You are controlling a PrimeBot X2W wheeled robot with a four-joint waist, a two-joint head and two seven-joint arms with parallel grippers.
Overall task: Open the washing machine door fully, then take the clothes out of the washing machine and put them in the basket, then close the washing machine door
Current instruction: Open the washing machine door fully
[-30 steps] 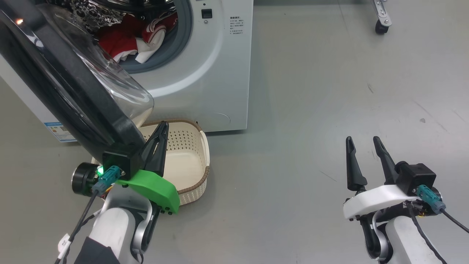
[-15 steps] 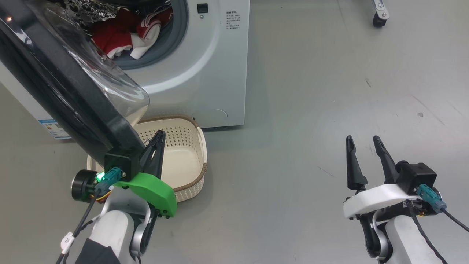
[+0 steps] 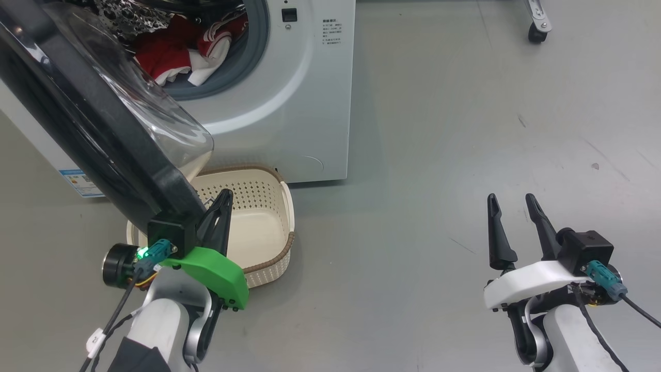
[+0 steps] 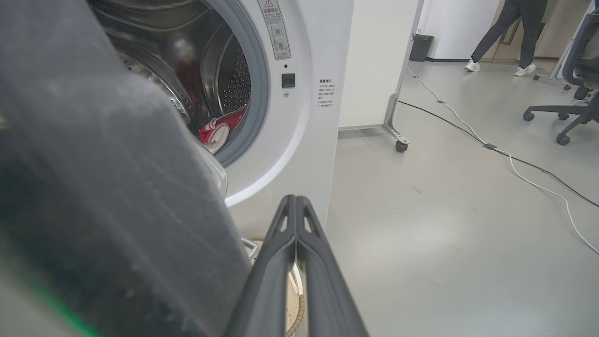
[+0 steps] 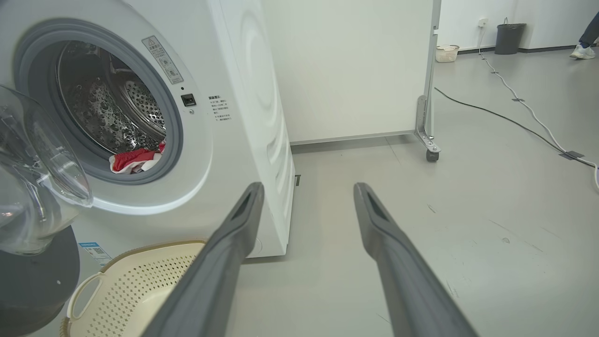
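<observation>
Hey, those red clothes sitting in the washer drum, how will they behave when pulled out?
The clothes lie crumpled and folded over themselves, so they will probably hang floppy from one pinch. They look thin and likely light. Heaped against the grey door seal, they may drag on it or come out tangled.

Light was bright and even; soft glare lay on the floor (image 4: 412, 243); the washing machine door (image 4: 107, 210) was blurred at nine o'clock, left wrist view.
</observation>
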